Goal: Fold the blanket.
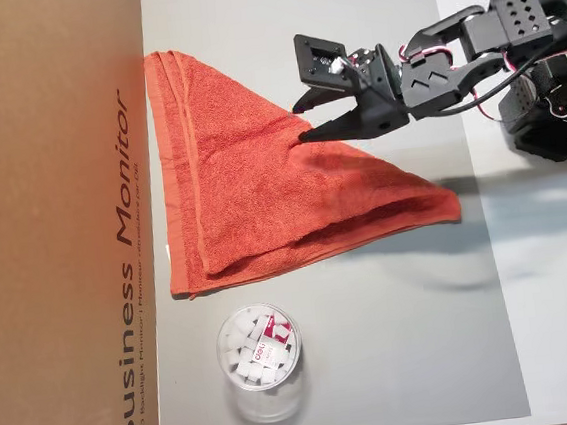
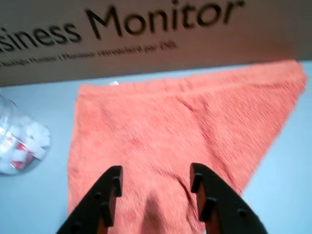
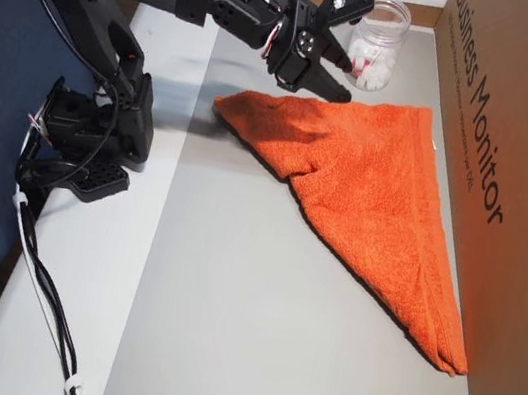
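The blanket (image 1: 261, 189) lies on the grey mat (image 1: 379, 364), folded into a triangle. Its long hemmed edge runs alongside the cardboard box (image 1: 55, 234), close to the box wall. One corner points away from the box.

The claw (image 2: 156, 183) is open and holds nothing. In the wrist view both fingers (image 2: 109, 192) stand spread above the blanket surface, with cloth visible in the gap between them. In an overhead view the claw (image 1: 302, 118) sits over the blanket's diagonal edge, on the side away from the box.

A clear plastic tub (image 1: 260, 353) holding white pieces stands on the mat, near the blanket's corner and just beside the box.
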You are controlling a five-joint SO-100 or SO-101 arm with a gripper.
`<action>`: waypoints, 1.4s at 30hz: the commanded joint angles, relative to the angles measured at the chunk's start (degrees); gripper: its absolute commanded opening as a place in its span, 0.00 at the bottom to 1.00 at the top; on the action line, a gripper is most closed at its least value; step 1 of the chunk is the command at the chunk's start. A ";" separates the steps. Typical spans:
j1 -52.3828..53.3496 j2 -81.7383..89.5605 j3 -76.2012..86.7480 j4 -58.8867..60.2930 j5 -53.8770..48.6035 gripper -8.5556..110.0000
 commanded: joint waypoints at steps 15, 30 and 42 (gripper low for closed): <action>2.81 15.64 -0.62 27.42 -37.44 0.19; -2.90 23.64 -0.70 50.80 -65.74 0.19; -13.89 23.38 -0.70 61.96 -65.74 0.19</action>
